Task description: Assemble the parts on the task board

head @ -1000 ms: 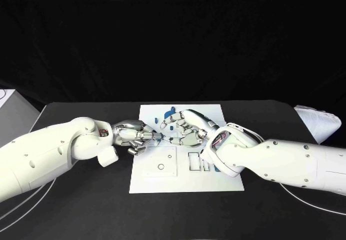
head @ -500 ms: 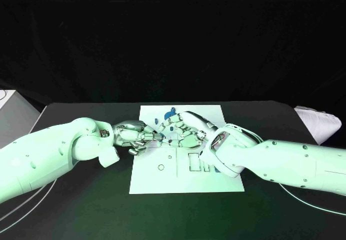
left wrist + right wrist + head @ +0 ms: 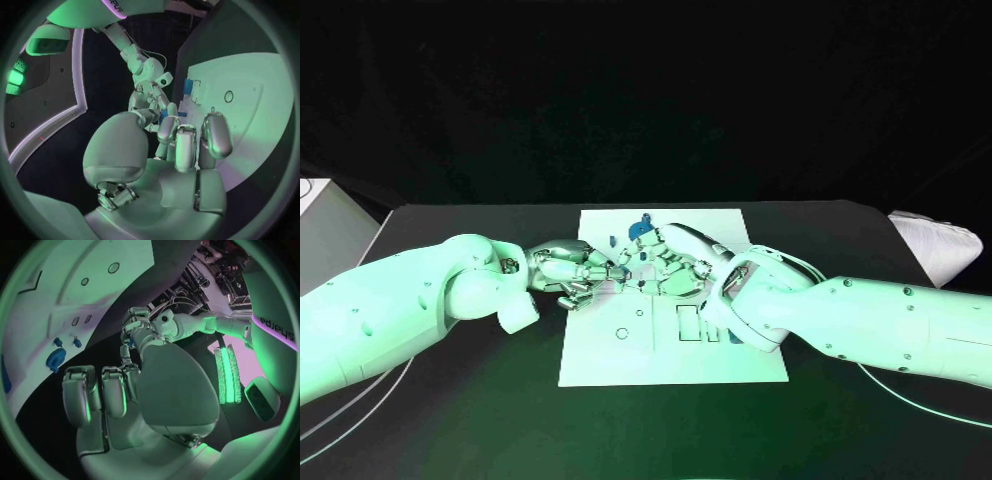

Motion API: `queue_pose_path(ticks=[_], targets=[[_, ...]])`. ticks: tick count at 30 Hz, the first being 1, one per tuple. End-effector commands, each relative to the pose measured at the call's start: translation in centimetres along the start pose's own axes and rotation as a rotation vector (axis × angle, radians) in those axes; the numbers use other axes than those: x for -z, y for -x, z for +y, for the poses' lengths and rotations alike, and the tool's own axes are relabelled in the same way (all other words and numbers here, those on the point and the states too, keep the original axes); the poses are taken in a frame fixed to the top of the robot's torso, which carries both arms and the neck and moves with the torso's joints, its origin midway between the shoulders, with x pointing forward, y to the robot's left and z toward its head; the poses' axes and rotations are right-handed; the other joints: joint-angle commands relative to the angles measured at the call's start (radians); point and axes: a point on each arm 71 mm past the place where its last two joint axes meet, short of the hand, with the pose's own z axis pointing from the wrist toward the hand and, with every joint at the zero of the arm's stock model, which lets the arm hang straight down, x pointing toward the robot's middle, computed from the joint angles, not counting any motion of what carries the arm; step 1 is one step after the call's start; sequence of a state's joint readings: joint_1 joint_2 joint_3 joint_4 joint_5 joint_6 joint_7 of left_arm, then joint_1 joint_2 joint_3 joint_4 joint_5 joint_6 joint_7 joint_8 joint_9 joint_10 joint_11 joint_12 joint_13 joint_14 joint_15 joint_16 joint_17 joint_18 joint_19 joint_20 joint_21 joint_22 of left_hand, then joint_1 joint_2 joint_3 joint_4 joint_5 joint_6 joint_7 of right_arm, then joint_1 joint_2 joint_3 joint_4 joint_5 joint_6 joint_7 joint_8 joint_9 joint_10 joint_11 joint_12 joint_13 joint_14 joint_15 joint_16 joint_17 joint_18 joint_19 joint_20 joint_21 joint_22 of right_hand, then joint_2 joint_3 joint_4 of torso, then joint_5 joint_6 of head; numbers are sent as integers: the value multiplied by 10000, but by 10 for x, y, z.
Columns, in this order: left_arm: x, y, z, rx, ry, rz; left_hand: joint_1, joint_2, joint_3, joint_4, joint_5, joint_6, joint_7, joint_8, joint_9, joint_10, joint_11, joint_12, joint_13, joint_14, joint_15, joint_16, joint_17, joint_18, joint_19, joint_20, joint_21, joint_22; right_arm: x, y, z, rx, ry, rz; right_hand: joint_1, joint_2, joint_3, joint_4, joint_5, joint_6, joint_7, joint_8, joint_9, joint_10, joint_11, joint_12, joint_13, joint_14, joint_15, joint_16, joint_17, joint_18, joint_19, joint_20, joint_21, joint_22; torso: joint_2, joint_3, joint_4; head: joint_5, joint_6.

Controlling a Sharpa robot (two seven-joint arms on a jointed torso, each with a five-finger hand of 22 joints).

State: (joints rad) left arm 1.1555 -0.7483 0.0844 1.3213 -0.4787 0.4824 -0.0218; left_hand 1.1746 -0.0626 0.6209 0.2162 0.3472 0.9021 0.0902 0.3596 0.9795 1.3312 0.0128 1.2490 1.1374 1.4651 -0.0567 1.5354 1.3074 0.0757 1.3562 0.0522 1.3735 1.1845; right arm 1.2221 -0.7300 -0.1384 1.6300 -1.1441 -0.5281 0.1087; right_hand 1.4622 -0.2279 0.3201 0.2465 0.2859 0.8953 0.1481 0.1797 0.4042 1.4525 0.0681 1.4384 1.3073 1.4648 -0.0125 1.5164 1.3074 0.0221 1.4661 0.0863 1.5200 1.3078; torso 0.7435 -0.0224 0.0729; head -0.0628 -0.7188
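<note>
Both hands are meeting over the task board's (image 3: 733, 366) far half: the left robot hand (image 3: 567, 272) and right robot hand (image 3: 668, 263) are curling together, seemingly passing a small blue part (image 3: 164, 114); which one is gripping it I cannot tell. Seating it comes next.

The black flat desk (image 3: 473, 400) carries the white rectangular task board (image 3: 668, 365) in its middle. A white crumpled cloth-like thing (image 3: 937, 243) lies near the desk's right edge.

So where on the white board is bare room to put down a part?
The near strip of the task board, below the square recess and the slots, is bare. The middle is crowded: left robot hand and right robot hand meet there.
</note>
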Motion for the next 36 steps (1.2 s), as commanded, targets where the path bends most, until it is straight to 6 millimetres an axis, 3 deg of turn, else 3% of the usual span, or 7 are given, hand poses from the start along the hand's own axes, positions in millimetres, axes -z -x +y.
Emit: queue_pose_path(ticks=[1,11,26,36], targets=[[-1,-2,-1,-59,-48,195,152,29,908,-991,24,58,-23,-50,-2,-84,-13,-9,9,794,83,-44,1994,74,1,65,-22,10,0,-3,2,2,142,303,69,-14,74,-8,-93,55,-7,-65,-18,37,-55,17,1484,820,-37,18,1664,-94,885,-16,20,2244,1,5,2,-11,-9],[-1,-2,0,-81,20,205,171,39,908,-997,39,115,-25,-43,-22,-84,-16,-9,3,799,82,-36,2006,75,-2,68,-24,8,0,-2,3,41,276,135,148,40,305,-101,-283,80,-139,-168,-62,76,-160,54,1512,824,-153,22,1681,-98,890,-108,35,2259,-1,7,1,-8,-24],[-2,-2,1,-136,158,306,197,24,930,-1025,83,231,-49,-14,-51,-72,-33,5,11,807,74,-22,2027,75,5,70,-15,24,0,2,2,150,260,-319,107,27,349,-101,-303,38,-155,-229,-86,81,-186,58,1513,823,-174,17,1674,-94,887,-137,22,2250,-2,2,7,-14,-34],[-3,-3,1,-143,172,359,200,15,937,-1034,88,242,-53,-10,-55,-71,-37,6,11,809,72,-19,2031,76,2,70,-17,20,-1,-2,2,335,273,155,155,-52,494,-227,-400,-86,-264,-385,-148,65,-288,34,1492,827,-259,19,1687,-97,891,-208,32,2260,-2,-1,4,-14,-33]])
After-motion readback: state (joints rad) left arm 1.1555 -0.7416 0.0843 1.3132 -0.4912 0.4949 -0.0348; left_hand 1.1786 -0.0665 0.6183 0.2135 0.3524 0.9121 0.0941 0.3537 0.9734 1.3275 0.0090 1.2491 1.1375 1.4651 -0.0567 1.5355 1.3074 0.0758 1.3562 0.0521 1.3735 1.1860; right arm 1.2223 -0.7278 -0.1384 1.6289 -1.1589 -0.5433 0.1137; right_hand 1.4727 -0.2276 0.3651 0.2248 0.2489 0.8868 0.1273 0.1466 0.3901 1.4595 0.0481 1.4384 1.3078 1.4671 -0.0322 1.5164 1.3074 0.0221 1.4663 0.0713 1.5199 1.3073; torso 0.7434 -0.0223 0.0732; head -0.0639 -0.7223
